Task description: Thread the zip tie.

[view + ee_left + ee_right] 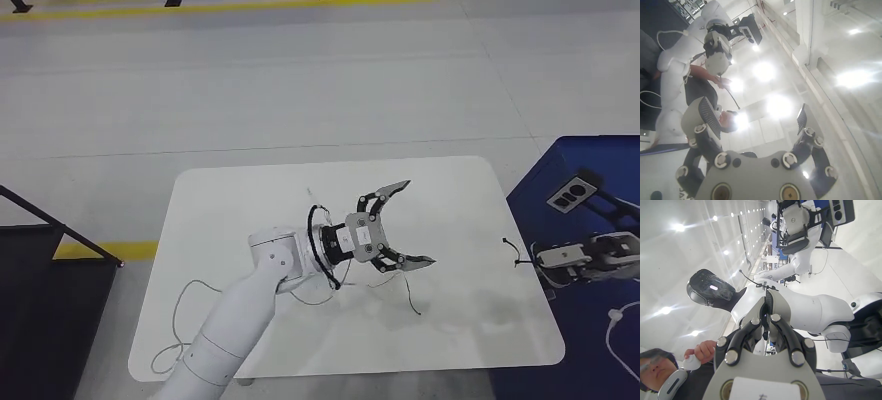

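Your white table (230, 330) takes up the middle of the top view. Above its centre you have the left arm stretched out, with the left claw (420, 222) released, its two fingers spread wide and nothing between them. The right claw (545, 262) sits well apart from it, just off the table's right edge over a blue surface (590, 330). It is clenched on the black zip tie (753, 281), whose thin free end sticks out past the fingertips toward the table's right edge, well short of the left claw.
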Available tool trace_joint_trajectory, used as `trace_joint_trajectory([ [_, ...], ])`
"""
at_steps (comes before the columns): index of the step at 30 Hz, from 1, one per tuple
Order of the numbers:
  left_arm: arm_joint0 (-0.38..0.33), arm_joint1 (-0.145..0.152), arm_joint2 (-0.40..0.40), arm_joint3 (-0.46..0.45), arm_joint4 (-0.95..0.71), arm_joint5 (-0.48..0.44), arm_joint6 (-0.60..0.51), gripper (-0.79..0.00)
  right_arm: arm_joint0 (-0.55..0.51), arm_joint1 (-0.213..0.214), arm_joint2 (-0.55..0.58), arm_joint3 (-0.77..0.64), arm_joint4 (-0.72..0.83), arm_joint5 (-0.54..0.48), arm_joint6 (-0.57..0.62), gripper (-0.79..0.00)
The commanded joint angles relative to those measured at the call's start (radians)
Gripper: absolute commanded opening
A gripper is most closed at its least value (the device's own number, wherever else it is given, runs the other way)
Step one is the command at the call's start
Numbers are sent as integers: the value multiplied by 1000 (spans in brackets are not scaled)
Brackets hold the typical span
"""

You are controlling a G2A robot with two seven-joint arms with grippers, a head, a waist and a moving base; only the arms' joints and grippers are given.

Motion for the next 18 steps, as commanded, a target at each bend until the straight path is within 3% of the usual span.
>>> trace_joint_trajectory([
  [1, 3, 2, 1, 21, 24, 3, -17, 0, 1, -4, 3, 1, -5, 5, 0, -785],
  [5, 24, -1, -5, 65, -94, 44, -27, 0, 2, -14, 7, -2, -8, 9, 0, -785],
  [8, 47, -12, 1, 89, -271, 69, 42, 0, 3, -22, 9, -4, -12, 5, 0, -785],
  [11, 82, -28, 27, 91, -550, 104, 100, 0, 3, -30, 10, 1, -12, 6, 0, -785],
  [18, 112, -44, 40, 31, -1029, 17, 302, 0, 6, -46, 9, 0, -22, 9, 0, -785],
])
